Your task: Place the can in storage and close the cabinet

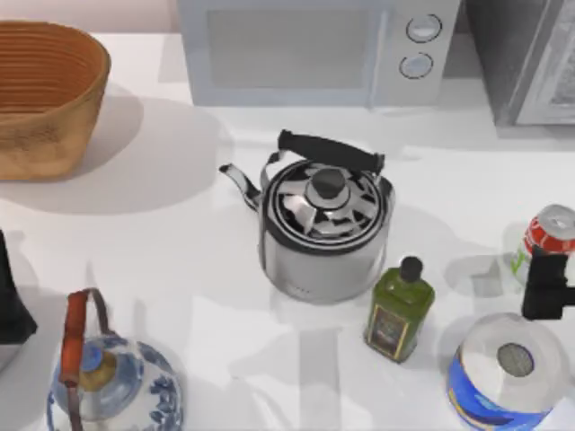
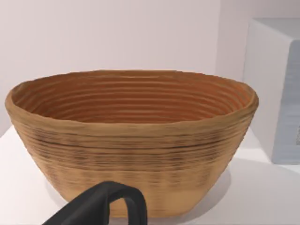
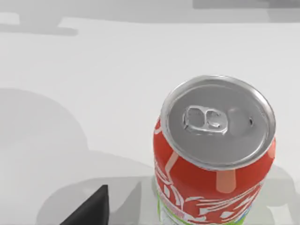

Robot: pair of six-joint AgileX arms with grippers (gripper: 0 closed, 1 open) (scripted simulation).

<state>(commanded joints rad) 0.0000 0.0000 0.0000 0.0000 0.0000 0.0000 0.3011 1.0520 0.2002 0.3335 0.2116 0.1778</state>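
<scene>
**A:** Where does the can [image 1: 546,235] stand?

**B:** Upright on the white table [image 1: 162,242], far to the right of the steel kettle [image 1: 323,224] that sits mid-table. It is beyond the olive-oil bottle [image 1: 399,310], which stands just beside the kettle's lower right, and the blue-wrapped paper roll [image 1: 505,375] lies nearer the front edge than the can.

**A:** And the right gripper [image 1: 548,285]?

**B:** It shows as a black shape at the table's right edge, just in front of the can and overlapping its lower part from above. In the right wrist view the can [image 3: 215,154] is close below the camera, silver top and pull tab plain, with one dark fingertip [image 3: 91,208] off to its side and table showing between them. Whether the jaws are apart or together, I cannot tell; nothing shows them clamped on the can.

**A:** The left gripper [image 1: 11,305]?

**B:** Parked far left of the kettle, past the blue-and-white teapot [image 1: 112,382]. Its wrist view faces the woven basket [image 2: 131,140], a dark finger [image 2: 105,206] in the foreground; its jaw state I cannot tell either.

**A:** Behind the kettle?

**B:** The microwave [image 1: 314,49] against the back wall.
</scene>
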